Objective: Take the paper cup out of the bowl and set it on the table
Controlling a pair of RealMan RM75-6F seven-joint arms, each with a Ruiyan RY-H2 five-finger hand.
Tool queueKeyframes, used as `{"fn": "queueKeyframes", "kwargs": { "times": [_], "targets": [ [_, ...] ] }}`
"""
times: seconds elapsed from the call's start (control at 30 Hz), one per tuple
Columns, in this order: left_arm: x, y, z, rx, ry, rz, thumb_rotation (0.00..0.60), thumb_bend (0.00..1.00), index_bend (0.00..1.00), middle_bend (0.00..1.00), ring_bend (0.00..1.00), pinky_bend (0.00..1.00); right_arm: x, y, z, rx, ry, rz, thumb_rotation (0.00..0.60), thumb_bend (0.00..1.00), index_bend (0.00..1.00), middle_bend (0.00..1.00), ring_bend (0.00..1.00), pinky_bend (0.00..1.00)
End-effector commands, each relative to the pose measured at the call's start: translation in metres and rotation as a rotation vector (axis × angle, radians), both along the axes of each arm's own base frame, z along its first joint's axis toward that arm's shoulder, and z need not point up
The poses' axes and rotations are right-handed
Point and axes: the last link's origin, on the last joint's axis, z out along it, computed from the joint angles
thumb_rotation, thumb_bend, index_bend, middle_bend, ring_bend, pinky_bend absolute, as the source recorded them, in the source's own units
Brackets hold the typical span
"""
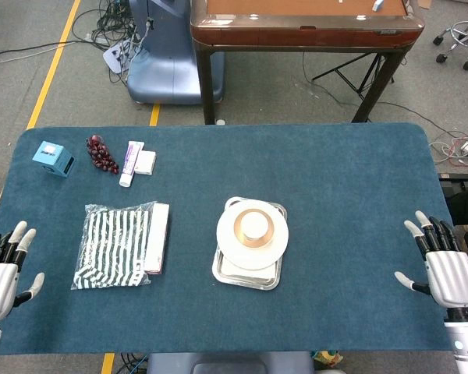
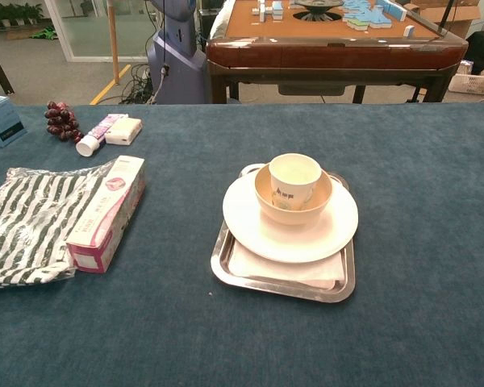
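Note:
A white paper cup [image 2: 294, 179] stands upright inside a tan bowl [image 2: 268, 200]; in the head view the paper cup [image 1: 254, 226] sits at the centre of the bowl [image 1: 239, 229]. The bowl rests on a white plate [image 2: 250, 230], which lies on a metal tray [image 2: 226, 270]. My left hand [image 1: 4, 265] is held open above the table's left edge, far from the bowl. At the right edge my right hand [image 1: 443, 265] is open too, fingers spread. Neither hand shows in the chest view.
A striped bag [image 1: 109, 245] with a pink-and-white box [image 2: 109, 211] lies left of the tray. Further back are a tube [image 2: 97, 134], a white packet [image 2: 123, 130], dark grapes [image 2: 60, 118] and a blue box [image 1: 53, 158]. A wooden table [image 1: 304, 31] stands beyond.

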Motion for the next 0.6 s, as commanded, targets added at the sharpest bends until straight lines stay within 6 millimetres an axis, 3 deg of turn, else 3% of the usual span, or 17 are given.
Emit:
{"fn": "queueKeyframes", "kwargs": {
  "times": [0.03, 0.6],
  "targets": [
    [-0.0012, 0.0009, -0.0001, -0.001, 0.001, 0.006, 0.600, 0.32, 0.00, 0.00, 0.00, 0.00, -0.0011, -0.0004, 0.0011, -0.004, -0.001, -0.003, 0.600, 0.08, 0.08, 0.06, 0.00, 0.00],
    [-0.0054, -0.0023, -0.0019, -0.004, 0.008, 0.025, 0.600, 0.32, 0.00, 0.00, 0.00, 0.00, 0.0037, -0.0055, -0.0024, 0.020, -0.017, 0.012, 0.600, 0.08, 0.08, 0.06, 0.00, 0.00]
  ]
}}
